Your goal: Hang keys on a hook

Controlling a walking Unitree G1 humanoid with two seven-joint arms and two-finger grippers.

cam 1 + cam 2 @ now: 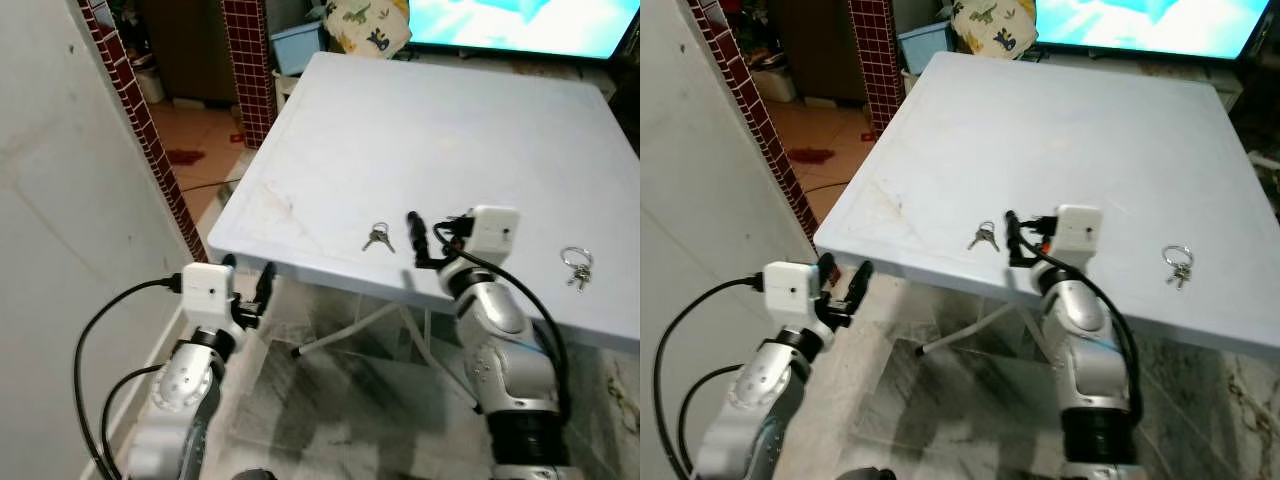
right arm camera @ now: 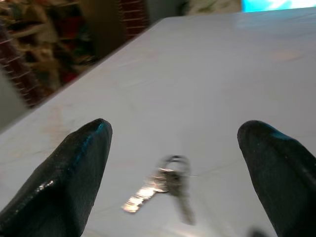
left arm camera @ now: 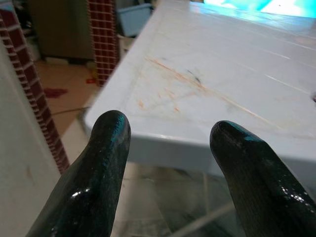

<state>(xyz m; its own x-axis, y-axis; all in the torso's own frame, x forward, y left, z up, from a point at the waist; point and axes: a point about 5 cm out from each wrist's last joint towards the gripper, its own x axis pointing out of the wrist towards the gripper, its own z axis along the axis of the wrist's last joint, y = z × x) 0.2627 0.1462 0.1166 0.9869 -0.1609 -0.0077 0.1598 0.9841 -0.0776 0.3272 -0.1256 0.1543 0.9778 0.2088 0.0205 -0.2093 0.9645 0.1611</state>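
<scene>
A: Step shown? 
B: Approach. Right gripper [image 2: 173,148], fingers spread wide and empty, faces the keys [image 1: 378,238] lying near the table [image 1: 420,130] front edge.
A: Next? 
B: Likely advance, straddle, close

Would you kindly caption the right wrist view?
Open right gripper poised over a key bunch on the white table.

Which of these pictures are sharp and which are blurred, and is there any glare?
Both eye views are fairly sharp: the keys and the second key ring on the white table read clearly. In the right wrist view the keys are soft and smeared, but the open right gripper is fairly sharp. The bright screen glares.
</scene>
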